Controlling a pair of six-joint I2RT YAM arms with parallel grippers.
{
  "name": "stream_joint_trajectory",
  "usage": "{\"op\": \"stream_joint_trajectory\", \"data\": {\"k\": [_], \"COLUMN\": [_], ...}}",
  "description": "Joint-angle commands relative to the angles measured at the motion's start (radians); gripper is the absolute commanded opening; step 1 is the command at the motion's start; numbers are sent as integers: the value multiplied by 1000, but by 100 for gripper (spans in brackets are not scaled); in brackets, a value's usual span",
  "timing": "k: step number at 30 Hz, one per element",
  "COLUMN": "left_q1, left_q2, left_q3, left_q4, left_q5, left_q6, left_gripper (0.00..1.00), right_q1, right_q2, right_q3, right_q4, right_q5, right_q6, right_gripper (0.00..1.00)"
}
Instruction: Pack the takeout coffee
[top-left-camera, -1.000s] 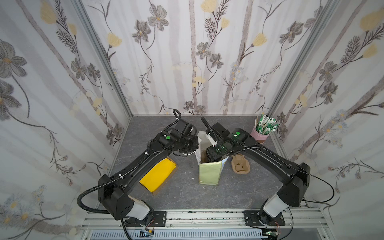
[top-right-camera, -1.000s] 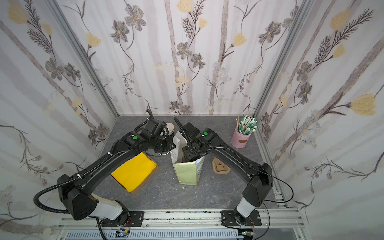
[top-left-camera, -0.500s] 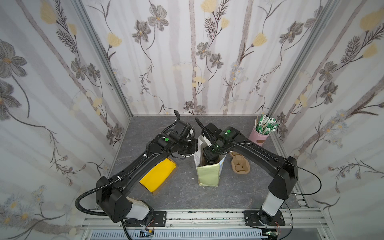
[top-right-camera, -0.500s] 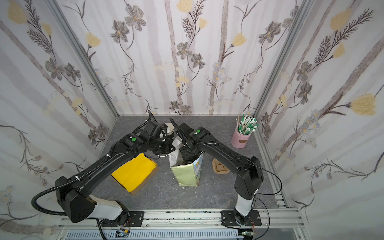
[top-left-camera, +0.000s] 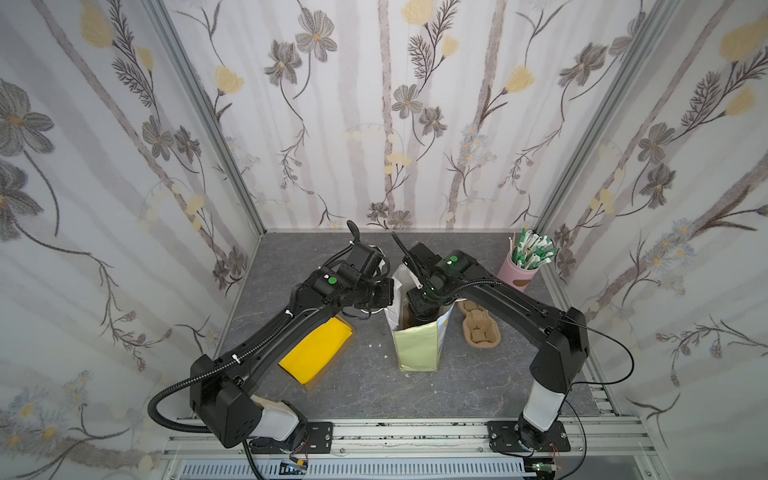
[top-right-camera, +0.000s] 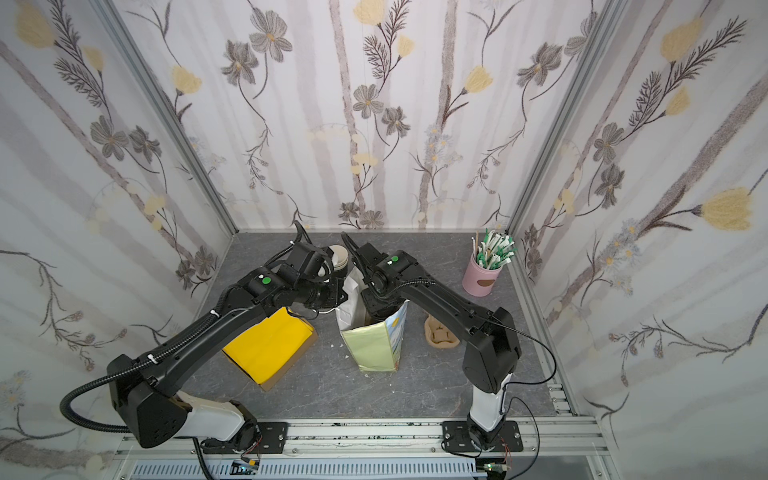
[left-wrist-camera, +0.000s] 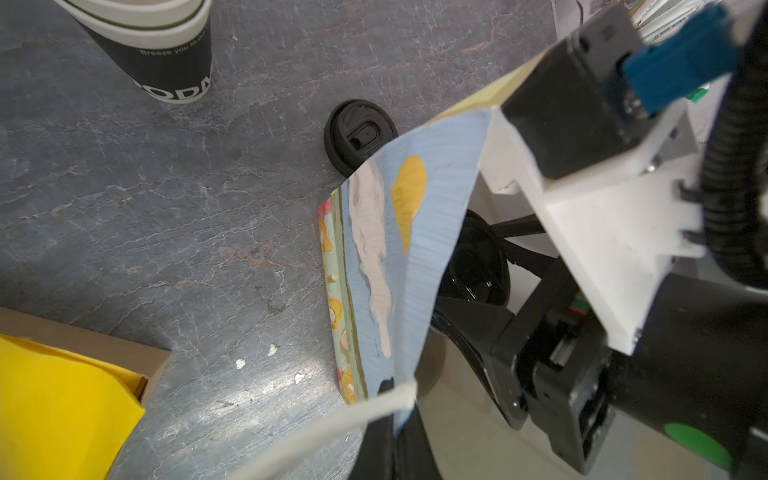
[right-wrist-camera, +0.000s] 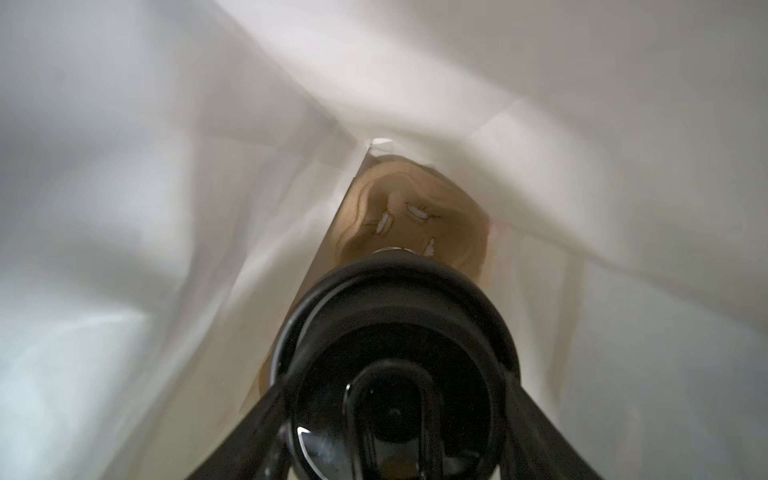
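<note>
The right claw (right-wrist-camera: 397, 386) is pinching the takeout coffee (right-wrist-camera: 395, 316). Its two fingers run down either side of the cup just under the black domed lid (right-wrist-camera: 390, 291), a side grip that leaves the cup upright so that nothing spills. The coffee is already inside the paper bag (top-left-camera: 415, 345), between its white inner walls and partway down. Directly beneath it at the bottom lies a brown pulp carrier (right-wrist-camera: 409, 212), presumably there to seat the cup and stop it tipping in transit.

The left claw (left-wrist-camera: 386, 440) is pressed together, and appears to nip the bag's rim beside the white cord handle (left-wrist-camera: 316, 432). I judge that this grip pulls the mouth open and steadies the light bag while the other arm reaches in; in both top views the bag stands upright on the table (top-left-camera: 361, 386) between the two arms.

Further out, and untouched, are a spare lid (left-wrist-camera: 359, 137) lying just behind the bag, a stack of lidless cups (left-wrist-camera: 166, 54), a second carrier (top-left-camera: 478, 332) beside the bag, a box lined in yellow (top-left-camera: 316, 353) and a pink holder of sachets (top-left-camera: 525, 270) in the far corner.

What remains seems to be lowering the cup into the carrier and letting go.
</note>
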Motion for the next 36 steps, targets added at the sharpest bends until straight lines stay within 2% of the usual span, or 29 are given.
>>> {"op": "stream_joint_trajectory", "data": {"k": [1, 14, 23, 30, 36], "left_q1": [-13, -74, -79, -79, -79], "left_q2": [-16, -45, -33, -44, -53], "left_q3": [11, 5, -15, -14, -22], "left_q4": [-31, -52, -51, -50, -50], "left_q5": [-51, -166, -207, -232, -235], "left_q6": [21, 80, 83, 74, 72], "left_gripper": [0, 0, 0, 0, 0], "right_q1": [0, 10, 16, 24, 27], "right_q2": [6, 7, 51, 84, 92], "right_q3": [25, 53, 111, 135, 141], "right_q4": [32, 36, 3, -85, -30], "right_q5": [46, 19, -23, -47, -36], "right_q6": [29, 55, 55, 108, 120], "right_gripper": [45, 45, 45, 46, 46]}}
